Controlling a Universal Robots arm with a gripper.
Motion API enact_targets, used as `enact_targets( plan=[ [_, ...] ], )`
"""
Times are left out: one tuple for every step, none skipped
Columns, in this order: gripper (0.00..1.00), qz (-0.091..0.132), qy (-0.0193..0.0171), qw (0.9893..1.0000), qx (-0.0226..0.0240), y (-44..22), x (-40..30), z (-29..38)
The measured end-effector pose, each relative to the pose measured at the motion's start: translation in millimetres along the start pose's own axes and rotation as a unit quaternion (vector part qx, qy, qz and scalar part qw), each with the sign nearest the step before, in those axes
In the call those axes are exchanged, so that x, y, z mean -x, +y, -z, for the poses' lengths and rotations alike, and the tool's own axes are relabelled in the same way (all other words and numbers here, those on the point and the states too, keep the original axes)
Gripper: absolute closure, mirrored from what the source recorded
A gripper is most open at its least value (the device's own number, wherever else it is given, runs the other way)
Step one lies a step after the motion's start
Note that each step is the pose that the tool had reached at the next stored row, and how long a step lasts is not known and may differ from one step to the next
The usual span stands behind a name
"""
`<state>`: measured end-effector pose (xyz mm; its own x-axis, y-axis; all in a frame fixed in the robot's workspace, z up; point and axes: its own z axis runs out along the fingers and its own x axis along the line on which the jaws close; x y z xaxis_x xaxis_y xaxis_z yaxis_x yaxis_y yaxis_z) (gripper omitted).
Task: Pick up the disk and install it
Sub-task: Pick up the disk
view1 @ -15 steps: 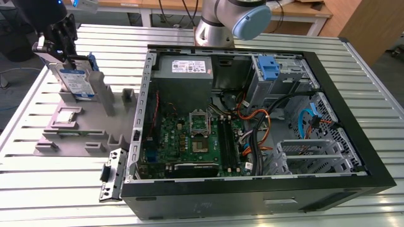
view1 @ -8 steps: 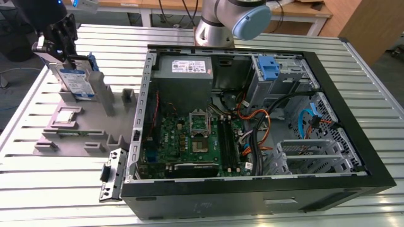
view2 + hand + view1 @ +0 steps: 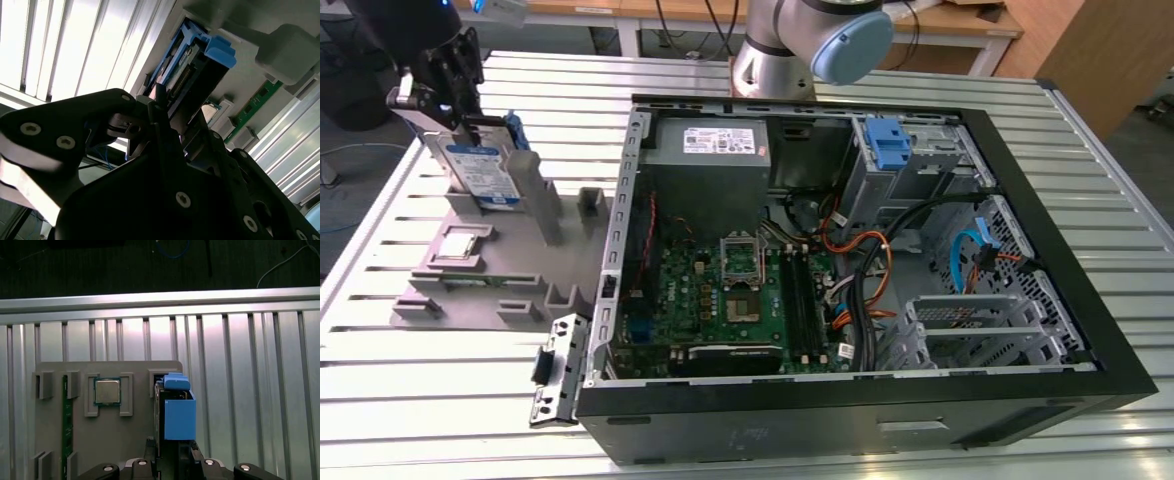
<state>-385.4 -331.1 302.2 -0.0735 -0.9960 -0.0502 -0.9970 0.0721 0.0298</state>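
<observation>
Far on the exterior view's left, the tool (image 3: 447, 112) is pinching the top end of the disk (image 3: 487, 172). The disk stands upright in the grey fixture (image 3: 480, 285), long axis vertical, hanging straight below the tool. Well off to the right: the open computer case (image 3: 761, 430).

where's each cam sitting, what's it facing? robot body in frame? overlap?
Exterior view: off-arm, high, looking down on the open PC case and grey fixture; arm and gripper show.
First wrist view: on the wrist, looking past the gripper onto the disk in the fixture.
Second wrist view: on the wrist, along the gripper body toward the disk.
Shared: all three show gripper and disk.
</observation>
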Motion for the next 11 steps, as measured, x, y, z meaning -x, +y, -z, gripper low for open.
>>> enact_targets(
  plan=[
    [0.65,0.0,0.0,1.0,0.0,0.0,0.0,0.0],
    [0.65,0.0,0.0,1.0,0.0,0.0,0.0,0.0],
    [0.65,0.0,0.0001,1.0,0.0001,0.0,0.0,0.5],
    [0.65,0.0,0.0002,1.0,0.0003,0.1,0.0,1.2],
    [0.65,0.0,0.0001,1.0,0.0002,0.1,0.1,1.7],
    [0.65,0.0,0.0,1.0,0.0,0.1,0.1,2.3],
    [0.65,0.0,0.0001,1.0,0.0001,0.1,0.2,3.3],
    [0.65,0.0,0.0,1.0,0.0,0.1,0.2,4.4],
    [0.65,0.0,0.0,1.0,0.0,0.2,0.3,5.5],
    [0.65,0.0,0.0,1.0,0.0,0.2,0.3,6.7],
    [0.65,0.0,0.0,1.0,0.0,0.2,0.4,7.8]
  ],
)
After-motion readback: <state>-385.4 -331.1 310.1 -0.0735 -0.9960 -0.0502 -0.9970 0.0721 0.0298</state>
